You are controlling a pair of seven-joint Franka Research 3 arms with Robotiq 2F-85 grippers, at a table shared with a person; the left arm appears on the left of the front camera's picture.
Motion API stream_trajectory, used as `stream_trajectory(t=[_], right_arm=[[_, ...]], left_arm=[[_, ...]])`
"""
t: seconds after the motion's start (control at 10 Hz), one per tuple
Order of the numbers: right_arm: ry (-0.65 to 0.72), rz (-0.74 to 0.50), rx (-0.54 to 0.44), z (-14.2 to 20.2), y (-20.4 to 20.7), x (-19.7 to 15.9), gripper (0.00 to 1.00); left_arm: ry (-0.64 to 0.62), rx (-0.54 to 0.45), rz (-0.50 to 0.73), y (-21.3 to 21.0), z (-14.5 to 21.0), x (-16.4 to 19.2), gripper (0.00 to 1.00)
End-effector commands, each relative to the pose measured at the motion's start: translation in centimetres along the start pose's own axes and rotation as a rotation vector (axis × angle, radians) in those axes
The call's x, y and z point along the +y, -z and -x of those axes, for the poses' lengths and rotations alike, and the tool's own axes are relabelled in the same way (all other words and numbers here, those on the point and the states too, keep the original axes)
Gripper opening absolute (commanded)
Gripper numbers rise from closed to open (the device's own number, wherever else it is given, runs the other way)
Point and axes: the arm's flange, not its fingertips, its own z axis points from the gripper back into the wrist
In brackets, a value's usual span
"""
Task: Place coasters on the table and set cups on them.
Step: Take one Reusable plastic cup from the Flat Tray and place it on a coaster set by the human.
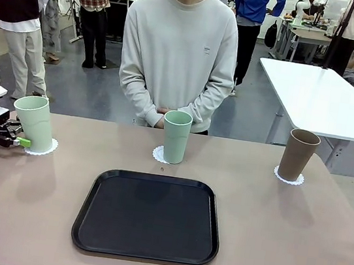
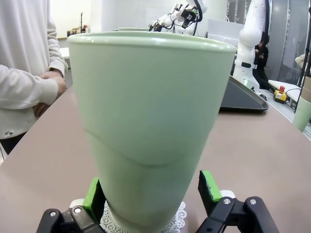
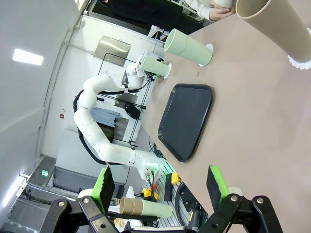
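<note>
Three cups stand on the beige table, each on a lacy white coaster. At the left edge, a mint cup rests on its coaster, and my left gripper is open around the cup's base. In the left wrist view the cup rises between the green pads, upright on the coaster, with a small gap on the right side. A second mint cup is at the centre, and a brown cup stands at the right. My right gripper hangs open and empty, away from the brown cup.
A black tray lies bare at the table's near middle. A person stands at the far edge behind the centre cup with hands clasped. A glossy white table is behind at the right.
</note>
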Motion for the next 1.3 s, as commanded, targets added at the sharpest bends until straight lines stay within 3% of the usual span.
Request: stream_trajectory(t=[0.0,0.5,1.2], right_arm=[[-0.005,-0.01,-0.004,0.0,0.0,0.0,1.0],[-0.005,-0.01,-0.004,0.0,0.0,0.0,1.0],[-0.005,-0.01,-0.004,0.0,0.0,0.0,1.0]], left_arm=[[-0.008,0.017,0.048,-0.5,0.0,0.0,1.0],[0.035,-0.019,-0.014,-1.6,-0.5,0.0,1.0],[0.044,0.035,-0.065,-3.5,-0.8,-0.9,1.0]])
